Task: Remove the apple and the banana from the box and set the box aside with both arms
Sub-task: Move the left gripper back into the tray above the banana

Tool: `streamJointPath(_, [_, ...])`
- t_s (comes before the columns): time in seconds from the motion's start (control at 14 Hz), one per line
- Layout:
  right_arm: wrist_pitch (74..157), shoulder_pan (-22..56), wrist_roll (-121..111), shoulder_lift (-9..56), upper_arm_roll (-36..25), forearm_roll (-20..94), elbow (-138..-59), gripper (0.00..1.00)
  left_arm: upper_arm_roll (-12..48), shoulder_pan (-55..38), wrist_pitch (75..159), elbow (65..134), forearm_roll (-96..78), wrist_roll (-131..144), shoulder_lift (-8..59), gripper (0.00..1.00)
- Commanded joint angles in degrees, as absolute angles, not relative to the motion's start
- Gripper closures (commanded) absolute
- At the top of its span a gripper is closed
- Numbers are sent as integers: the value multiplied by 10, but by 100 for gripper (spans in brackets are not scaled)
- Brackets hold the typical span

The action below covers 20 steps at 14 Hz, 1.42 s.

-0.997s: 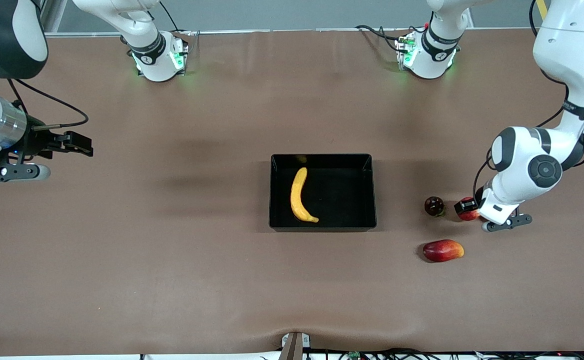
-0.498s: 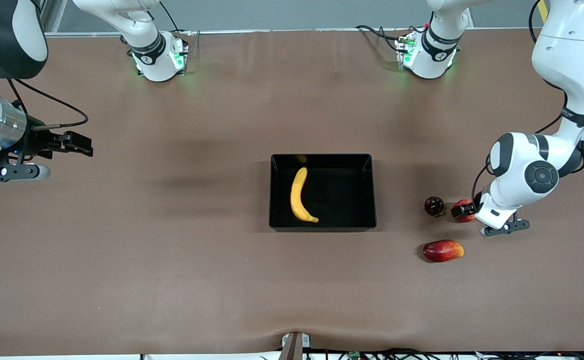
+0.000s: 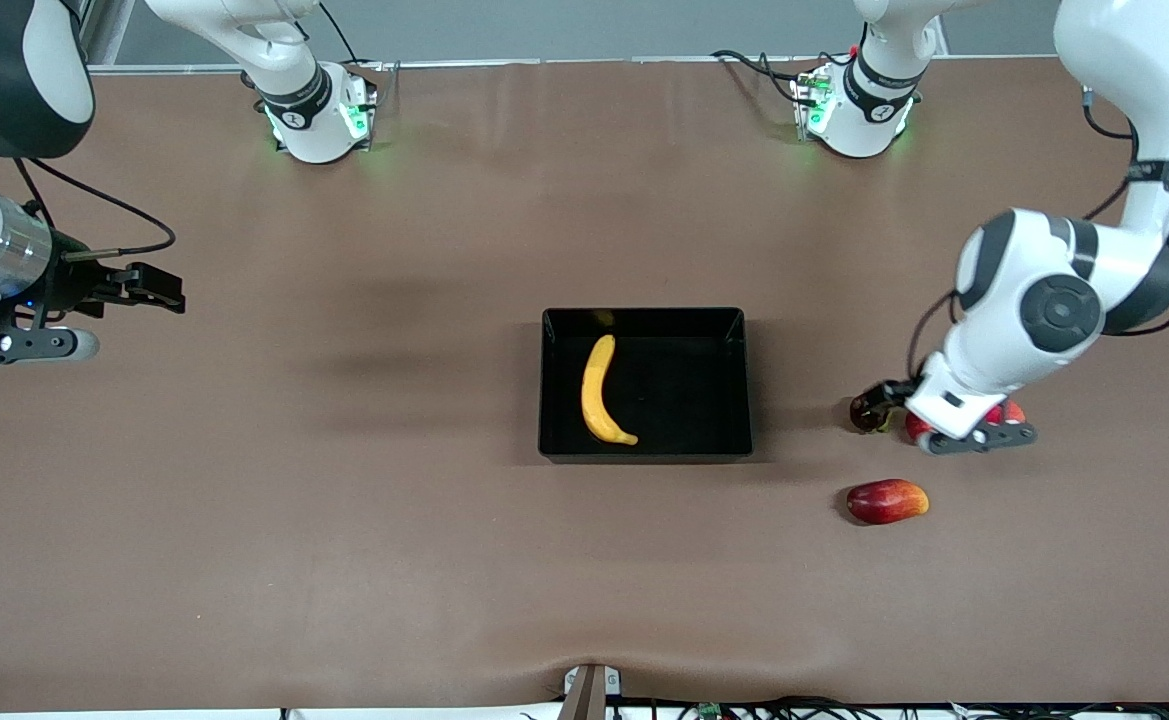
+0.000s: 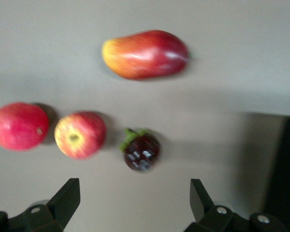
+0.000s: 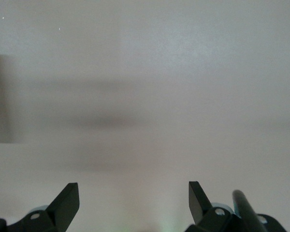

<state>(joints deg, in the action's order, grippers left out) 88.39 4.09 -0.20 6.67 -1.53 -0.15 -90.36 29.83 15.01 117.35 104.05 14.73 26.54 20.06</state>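
Nearest the front camera lies a red mango-shaped fruit (image 3: 887,501) with a yellowish end, alone on the brown table (image 3: 344,560) toward the left arm's end.

Farther from the camera, a row of small fruits sits beside it: a dark round fruit (image 4: 141,151) with a green cap, a small red apple (image 4: 80,135) with yellowish patches, and a plain red round fruit (image 4: 18,125). In the front view the left arm's wrist covers most of this row, so only slivers of red show there.

The left gripper (image 3: 879,400) hangs over the dark fruit and the apple, its fingers (image 4: 67,200) spread wide with nothing between them. How high it hangs above the fruit is hard to judge.

At about the same depth, in the middle of the table, stands the black box (image 3: 744,390). The banana (image 3: 601,391) lies inside it, near the wall toward the right arm's end, lengthwise and curved.

The right gripper (image 3: 149,285) waits over bare table at the right arm's end, well apart from the box, its fingers (image 5: 67,199) also parted and empty.
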Motion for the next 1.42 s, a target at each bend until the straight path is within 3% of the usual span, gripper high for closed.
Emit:
streamJointPath(0.0, [879, 33, -4, 69, -13, 7, -896, 0, 358, 136, 1122, 997, 161, 342, 211, 0])
streamJointPath(0.21, [878, 33, -4, 69, -13, 7, -896, 0, 359, 28, 1121, 957, 162, 407, 256, 0])
streamJointPath(0.57, [878, 33, -4, 69, -13, 7, -896, 0, 358, -59, 1134, 871, 171, 475, 344, 0])
streamJointPath(0.78, [879, 33, -4, 69, -13, 7, -896, 0, 352, -100, 1183, 830, 233, 533, 409, 0])
streamJointPath(1.35, [878, 33, -1, 69, -14, 7, -897, 0, 237, -210, 1349, 824, 243, 580, 482, 0])
